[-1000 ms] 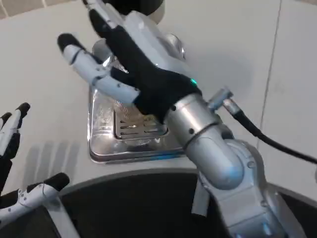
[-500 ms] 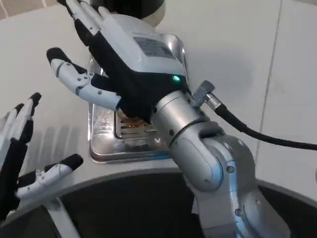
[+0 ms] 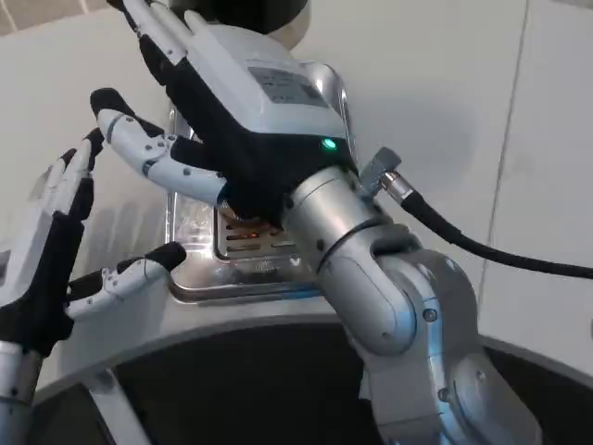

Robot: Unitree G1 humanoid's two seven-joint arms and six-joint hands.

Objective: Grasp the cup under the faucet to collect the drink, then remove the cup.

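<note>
**Right robot hand spread over the drip tray, left one beside it, no cup in either**

The white bench (image 3: 445,83) carries a polished, square-edged metal drip tray (image 3: 199,278) with a slotted grate (image 3: 248,243) at its centre. At the top edge a dark rounded body (image 3: 250,11), probably part of the dispenser, stands behind the tray; the faucet itself cannot be made out. The cup named in the task is hidden or absent: the right forearm and robot hand cover the place under the dispenser where it would stand, so its position cannot be told.

The right robot hand (image 3: 236,102), white-backed with black and white fingers, hangs above the tray with fingers spread towards the dispenser and nothing visibly between them. The left robot hand (image 3: 56,250) is raised at the tray's left side, fingers extended and apart, empty, with one fingertip (image 3: 169,254) just beside the tray's left rim.

Judged from this, the task is at an early stage: no grasp is shown, and collecting the drink and removing the cup both remain.
</note>
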